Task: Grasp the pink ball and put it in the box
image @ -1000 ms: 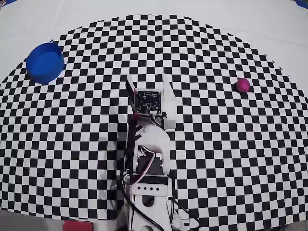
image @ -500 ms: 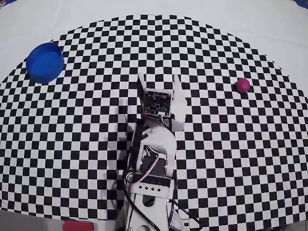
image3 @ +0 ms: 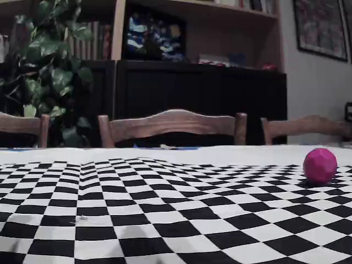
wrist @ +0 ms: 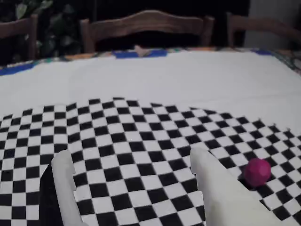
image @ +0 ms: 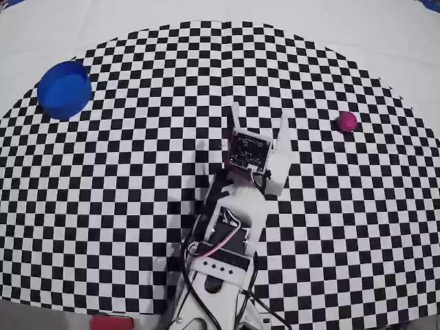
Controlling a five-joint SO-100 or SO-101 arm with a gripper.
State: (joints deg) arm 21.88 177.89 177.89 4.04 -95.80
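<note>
The pink ball (image: pixel 347 122) lies on the checkered cloth at the right in the overhead view. It also shows in the wrist view (wrist: pixel 257 171) just right of the right finger, and in the fixed view (image3: pixel 319 164). The box is a round blue tub (image: pixel 64 89) at the far left of the overhead view. My gripper (image: pixel 259 115) is open and empty above the cloth's middle, well left of the ball. In the wrist view the gripper (wrist: pixel 131 159) has only checkered cloth between its white fingers (wrist: pixel 66 181).
The checkered cloth (image: pixel 137 192) covers a white table (image: pixel 385 41). The arm's base and cables (image: pixel 220 275) stand at the near edge. Wooden chairs (image3: pixel 170 125) and a dark bookcase (image3: pixel 198 82) stand beyond the far edge, with a plant (image3: pixel 49 71) at left.
</note>
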